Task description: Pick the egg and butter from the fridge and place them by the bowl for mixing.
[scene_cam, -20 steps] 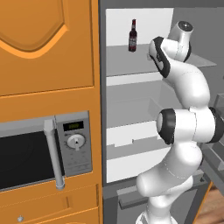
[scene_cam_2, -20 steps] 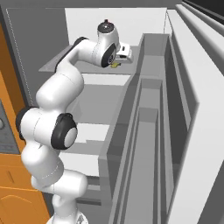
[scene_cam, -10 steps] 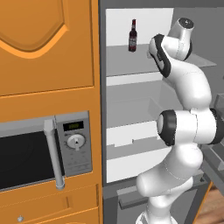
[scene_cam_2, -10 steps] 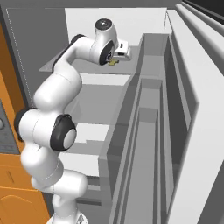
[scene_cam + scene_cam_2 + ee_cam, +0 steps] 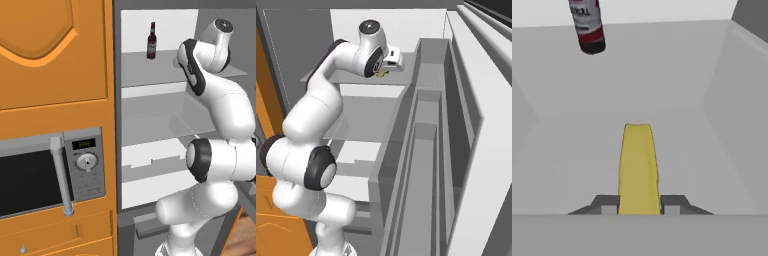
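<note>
Gripper (image 5: pixel 640 207): closed on the butter (image 5: pixel 639 167); in the hand view the two dark finger tips press against both sides of the yellow stick's near end.
Butter: long axis points away from the hand, over the grey top shelf (image 5: pixel 150 70) of the fridge (image 5: pixel 160 105). Contact with the shelf cannot be determined from these views.
Butter, right base view: a small yellow patch (image 5: pixel 381 74) just under the wrist.
Fridge: door open; white interior, grey shelves.
Arm (image 5: pixel 215 120): reaches up from the base into the top shelf level.
Bottle (image 5: pixel 151 41): dark, red label, upright at the back of the same shelf, well apart from the butter.
Microwave (image 5: pixel 50 172): set in the orange cabinet left of the fridge; door closed.
</note>
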Tool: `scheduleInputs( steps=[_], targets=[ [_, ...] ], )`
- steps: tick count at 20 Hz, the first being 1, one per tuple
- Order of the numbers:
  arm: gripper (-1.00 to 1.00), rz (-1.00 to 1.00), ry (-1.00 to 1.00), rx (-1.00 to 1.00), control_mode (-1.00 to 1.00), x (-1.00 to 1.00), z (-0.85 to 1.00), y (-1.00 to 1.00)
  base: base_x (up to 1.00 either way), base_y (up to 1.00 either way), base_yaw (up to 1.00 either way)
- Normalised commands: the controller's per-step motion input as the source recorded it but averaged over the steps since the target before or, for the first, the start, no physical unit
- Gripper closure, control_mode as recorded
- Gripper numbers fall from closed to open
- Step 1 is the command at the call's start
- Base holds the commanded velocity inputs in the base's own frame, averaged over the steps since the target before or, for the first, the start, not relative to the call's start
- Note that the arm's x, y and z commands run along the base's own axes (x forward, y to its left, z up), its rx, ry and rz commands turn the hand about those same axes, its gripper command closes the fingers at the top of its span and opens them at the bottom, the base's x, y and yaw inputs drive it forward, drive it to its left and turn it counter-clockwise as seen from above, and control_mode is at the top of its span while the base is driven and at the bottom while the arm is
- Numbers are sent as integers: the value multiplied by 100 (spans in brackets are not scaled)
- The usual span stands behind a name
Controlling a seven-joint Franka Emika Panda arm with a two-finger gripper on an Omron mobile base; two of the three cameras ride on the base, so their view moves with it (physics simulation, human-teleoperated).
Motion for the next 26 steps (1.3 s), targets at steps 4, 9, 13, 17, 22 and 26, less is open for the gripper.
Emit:
scheduleInputs(
  steps=[4, 9, 13, 17, 22, 26],
  targets=[
    [100, 0, -9, 0, -100, -84, -2, 17, 0, 0, 0],
    [100, 0, -9, 0, -100, -100, -7, 26, 0, 0, 0],
    [100, 0, -6, 0, -100, -100, -1, 25, 0, 0, 0],
    [100, 0, 0, 3, -100, -100, 0, 16, 0, 0, 0],
    [100, 0, 5, 3, -100, -100, 0, 11, 0, 0, 0],
    [100, 0, 13, 0, -100, -100, 0, 26, 0, 0, 0]
  ],
)
